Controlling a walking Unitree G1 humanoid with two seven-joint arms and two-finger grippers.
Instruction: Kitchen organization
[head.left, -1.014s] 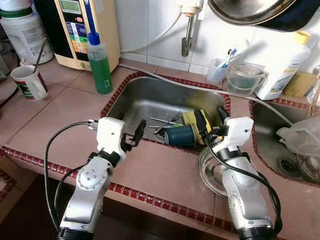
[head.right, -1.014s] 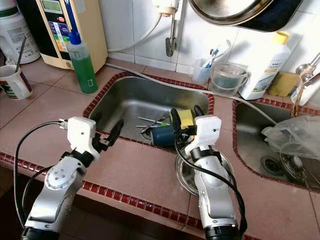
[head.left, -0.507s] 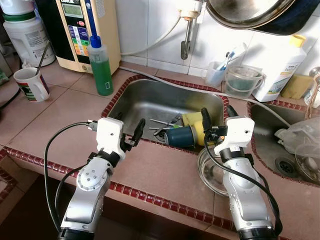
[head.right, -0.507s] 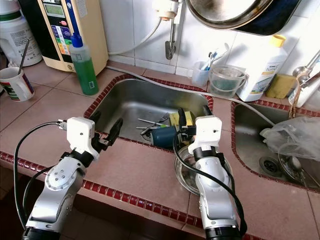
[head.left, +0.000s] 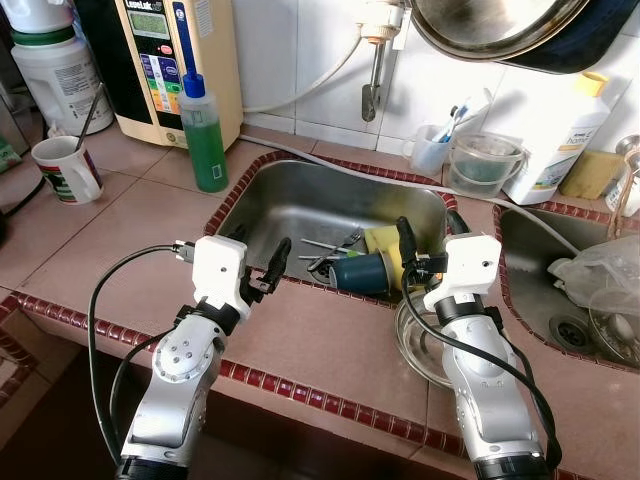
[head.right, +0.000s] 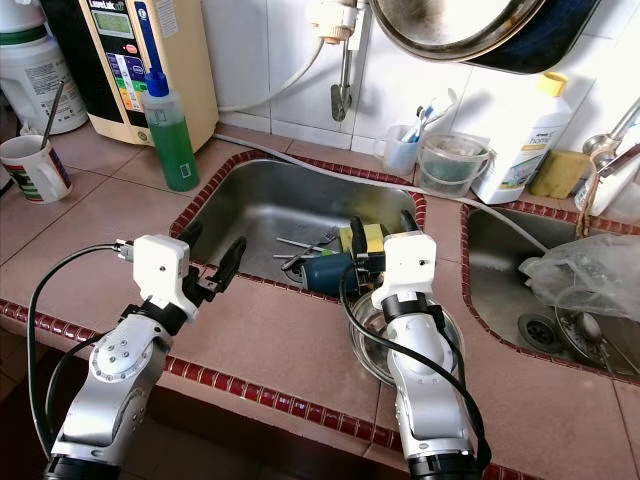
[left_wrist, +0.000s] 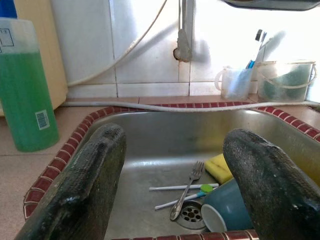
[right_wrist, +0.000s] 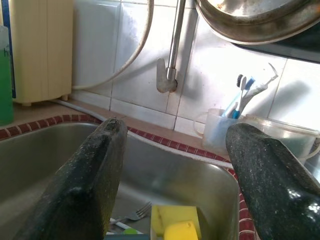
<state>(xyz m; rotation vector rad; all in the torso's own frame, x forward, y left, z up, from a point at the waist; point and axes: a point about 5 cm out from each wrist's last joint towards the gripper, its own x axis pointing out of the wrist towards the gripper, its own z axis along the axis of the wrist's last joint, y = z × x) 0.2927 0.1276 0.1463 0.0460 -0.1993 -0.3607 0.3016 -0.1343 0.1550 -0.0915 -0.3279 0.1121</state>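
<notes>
A steel sink (head.left: 300, 200) holds a teal mug (head.left: 360, 270) lying on its side, a yellow sponge (head.left: 383, 243), a fork (left_wrist: 187, 187) and a couple of thin utensils. My left gripper (head.left: 258, 245) hovers open over the sink's near left rim, nothing between its fingers. My right gripper (head.left: 428, 222) is open above the sink's near right corner, just right of the mug and sponge. A metal bowl (head.left: 415, 345) sits on the counter under my right forearm. In the right wrist view, the sponge (right_wrist: 175, 222) lies below the open fingers.
Along the back stand a green soap bottle (head.left: 202, 130), a water purifier (head.left: 180, 60), a white mug with a spoon (head.left: 65, 168), a toothbrush cup (head.left: 432, 150), a clear tub (head.left: 485, 165) and a white bottle (head.left: 565, 140). A second sink (head.left: 560, 290) lies right. A pan (head.left: 500, 25) hangs overhead.
My right gripper has edged slightly left and forward over the sink corner. The left arm has held still. The view itself has shifted a little.
</notes>
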